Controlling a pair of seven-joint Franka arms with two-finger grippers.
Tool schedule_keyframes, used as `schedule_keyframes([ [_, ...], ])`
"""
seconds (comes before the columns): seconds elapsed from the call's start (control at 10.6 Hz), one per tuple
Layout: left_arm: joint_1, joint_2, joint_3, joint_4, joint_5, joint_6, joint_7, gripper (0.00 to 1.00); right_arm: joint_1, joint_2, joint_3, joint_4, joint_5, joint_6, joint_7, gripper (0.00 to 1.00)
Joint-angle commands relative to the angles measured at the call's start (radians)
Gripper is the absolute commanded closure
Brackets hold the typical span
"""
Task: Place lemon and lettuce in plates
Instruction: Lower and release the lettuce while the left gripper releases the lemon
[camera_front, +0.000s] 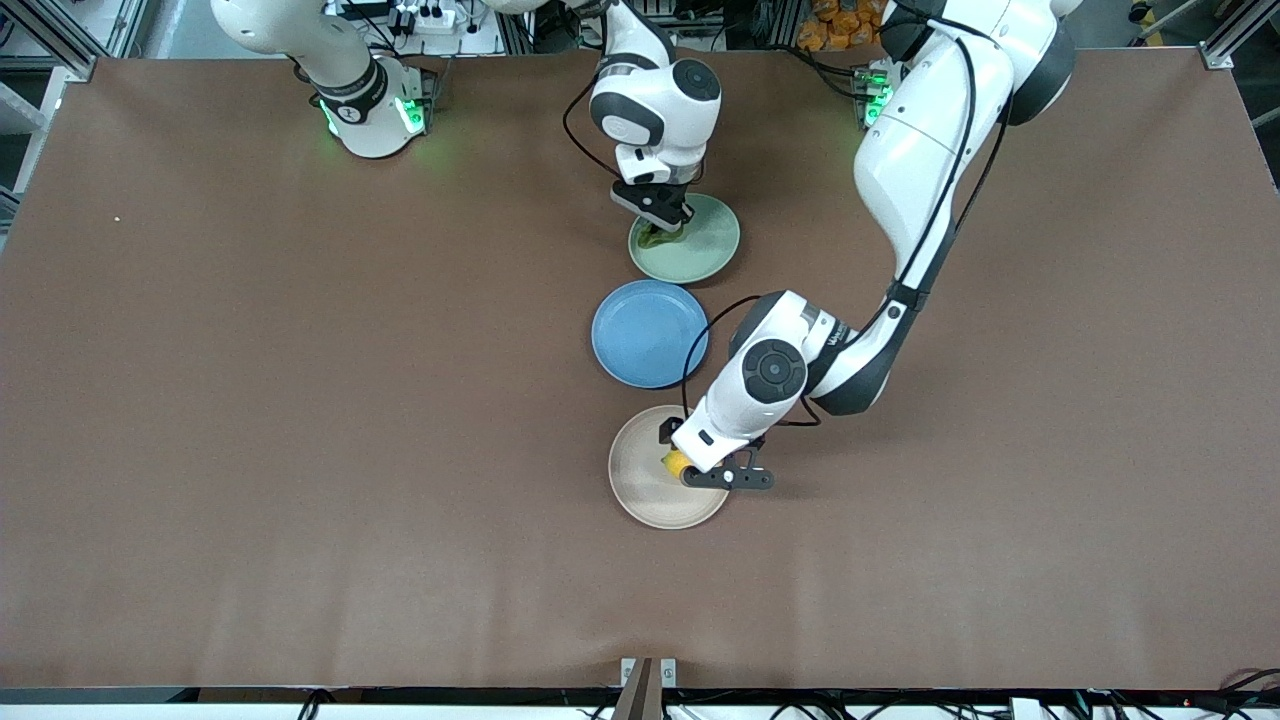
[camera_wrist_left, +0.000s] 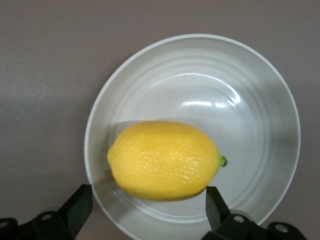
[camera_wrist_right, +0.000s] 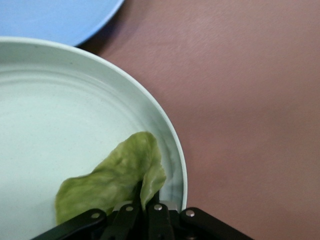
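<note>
Two plates filled: my left end effector, fingers apart, over the lemon on the beige plate; my right end effector pinches the lettuce on the mint plate.

brown table, alu frame edges

Counter: matt brown, cloth-like. Lemon: dimpled, slight sheen. Lettuce: wrinkly, matt. Beige plate and mint plate: smooth, ringed, soft highlights. Blue plate: smooth matt.
</note>
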Motion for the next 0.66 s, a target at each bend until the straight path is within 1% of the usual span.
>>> schedule_keyframes([
  [0.0,0.017,-0.037,-0.005,0.0,-0.025,-0.07,-0.012,0.0,-0.004,0.068,-0.013,-0.041,-0.037,-0.02,0.037,0.29],
  [0.09,0.022,-0.048,-0.002,0.0,-0.036,-0.11,-0.012,0.0,0.008,0.065,-0.013,-0.008,-0.039,-0.036,0.085,0.0],
  [0.19,0.04,-0.058,-0.005,0.005,-0.036,-0.143,-0.012,0.0,0.008,0.065,-0.013,0.034,-0.04,-0.053,0.121,0.0],
  [0.38,0.048,-0.084,-0.002,0.006,-0.036,-0.209,-0.008,0.0,0.0,0.065,-0.013,0.132,-0.041,-0.131,0.117,0.0],
  [0.57,0.069,-0.109,0.003,0.006,-0.03,-0.266,0.009,0.0,-0.023,0.066,-0.012,0.233,-0.039,-0.171,0.11,0.0],
])
